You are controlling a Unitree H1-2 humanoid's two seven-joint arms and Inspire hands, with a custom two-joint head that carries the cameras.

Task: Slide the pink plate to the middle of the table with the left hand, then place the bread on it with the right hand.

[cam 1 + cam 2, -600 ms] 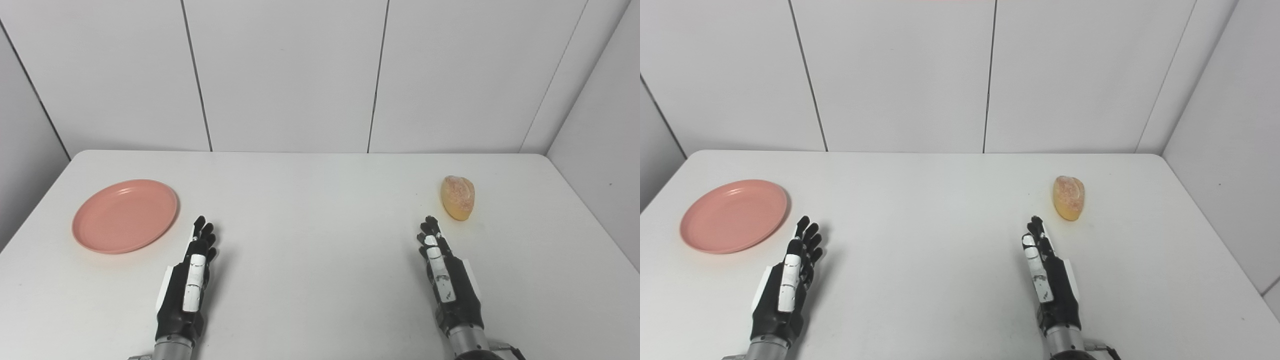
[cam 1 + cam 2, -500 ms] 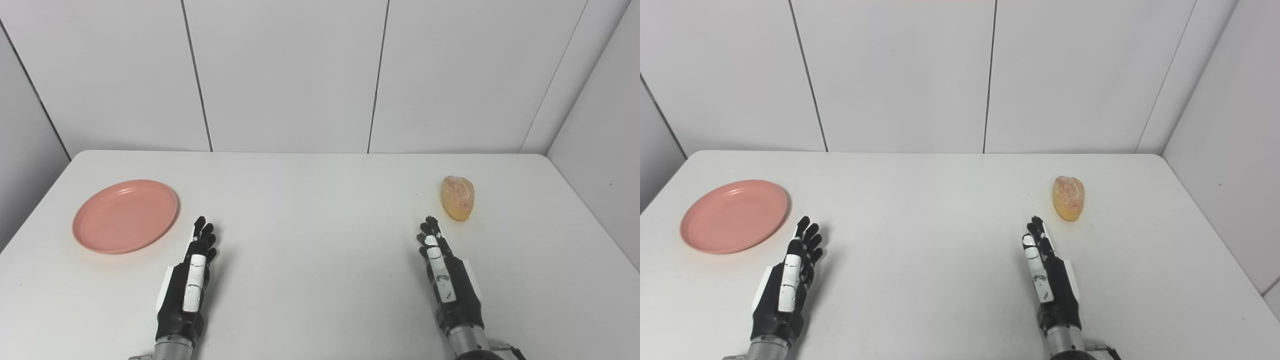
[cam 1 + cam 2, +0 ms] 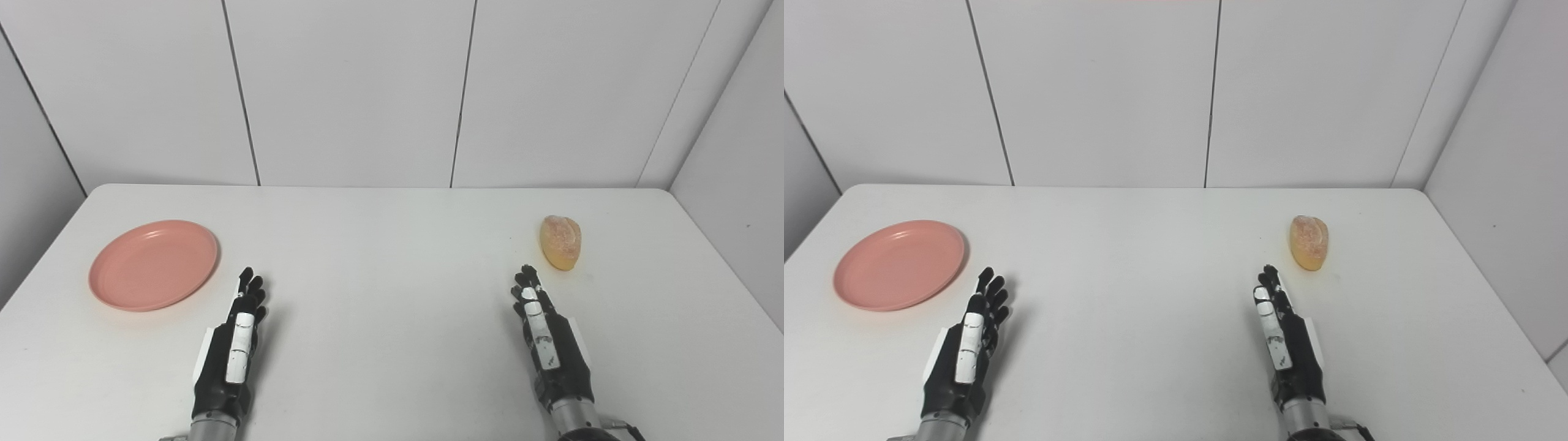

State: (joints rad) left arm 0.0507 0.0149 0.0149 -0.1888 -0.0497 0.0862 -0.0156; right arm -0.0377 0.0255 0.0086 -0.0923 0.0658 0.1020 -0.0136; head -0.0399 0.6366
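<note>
Nothing done: plate [image 3: 153, 264] at 9 o'clock, bread [image 3: 560, 242] at 3. My left hand [image 3: 229, 355] and right hand [image 3: 548, 340] both released, empty.

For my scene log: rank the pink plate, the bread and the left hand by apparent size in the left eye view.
1. pink plate
2. left hand, though it sits nearer the camera
3. bread

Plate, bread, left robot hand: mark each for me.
plate [image 3: 153, 264], left eye view, middle of its inside.
bread [image 3: 561, 242], left eye view, top of the crust.
left robot hand [image 3: 229, 358], left eye view, back of the hand.
</note>
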